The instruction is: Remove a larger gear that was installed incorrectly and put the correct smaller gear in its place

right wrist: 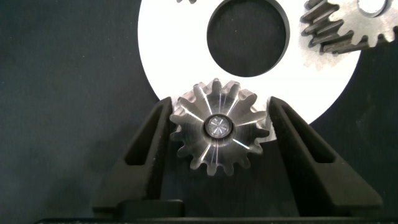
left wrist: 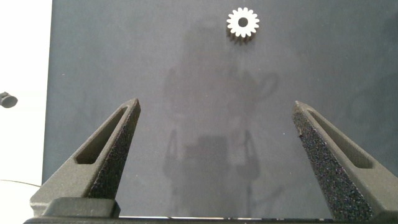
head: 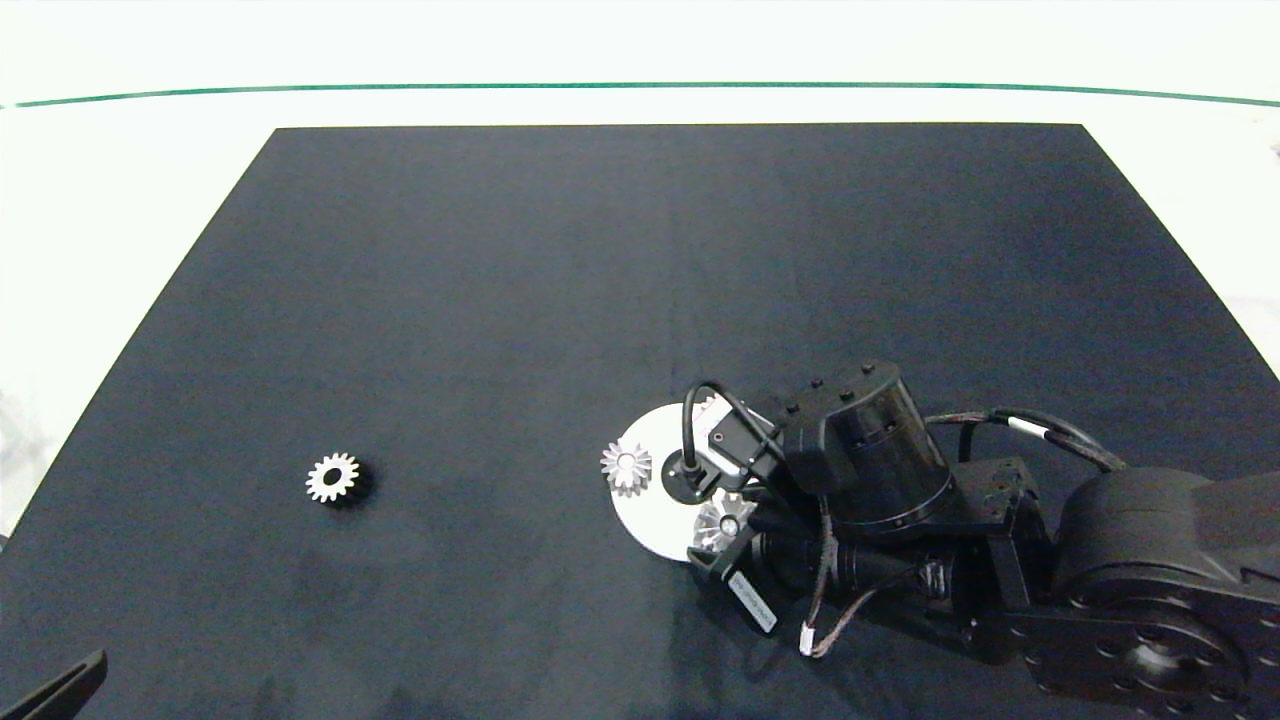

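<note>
The right gripper point(right wrist: 217, 134) sits over the near-right edge of a white round disc with a dark centre hole point(head: 650, 520), its two grey fingers point(right wrist: 146, 149) closed against the sides of the larger gear point(right wrist: 219, 134), a silver metal gear with long, splayed, star-like teeth and a pin showing in its round bore. In the head view that gear point(head: 724, 520) lies on the disc's rim just beside the arm's wrist. The left gripper point(left wrist: 214, 158) hangs low at the near-left corner of the table, fingers spread wide with nothing between them.

Three gears are clear in the head view: the gripped one, a second silver gear point(head: 626, 466) on the disc's left edge, and the smaller gear point(head: 332, 478), lying alone well to the left. A fourth toothed edge peeks out behind the wrist cable, too hidden to tell.

The smaller gear point(left wrist: 243, 23) is silver on its face with short blunt teeth, a round bore and dark sides, and lies flat.

Everything rests on a black mat point(head: 560, 280) laid over a white table point(head: 120, 180); a thin green line point(head: 640, 86) crosses the far side.
</note>
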Robot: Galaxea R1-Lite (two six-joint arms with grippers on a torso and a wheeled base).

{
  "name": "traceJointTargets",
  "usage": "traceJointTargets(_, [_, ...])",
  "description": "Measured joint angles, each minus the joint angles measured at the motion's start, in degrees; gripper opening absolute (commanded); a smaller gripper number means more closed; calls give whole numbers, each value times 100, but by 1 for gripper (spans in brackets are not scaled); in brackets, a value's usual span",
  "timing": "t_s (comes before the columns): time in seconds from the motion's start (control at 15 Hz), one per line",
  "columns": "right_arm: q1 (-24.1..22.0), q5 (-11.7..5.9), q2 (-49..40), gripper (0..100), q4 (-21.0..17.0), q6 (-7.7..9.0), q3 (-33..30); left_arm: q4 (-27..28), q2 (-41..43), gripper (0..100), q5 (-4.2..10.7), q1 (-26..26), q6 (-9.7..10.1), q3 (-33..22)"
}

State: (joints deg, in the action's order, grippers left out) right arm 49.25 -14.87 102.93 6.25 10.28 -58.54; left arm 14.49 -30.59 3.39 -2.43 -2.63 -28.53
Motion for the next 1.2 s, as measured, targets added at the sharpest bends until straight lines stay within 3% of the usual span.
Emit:
traceJointTargets(0.8, [2, 0, 57, 34, 27, 2, -28, 0, 5, 100, 0, -29, -6, 6])
traceJointTargets(1.2, [155, 10, 16, 34, 2, 2, -24, 0, 2, 100, 0, -29, -6, 0])
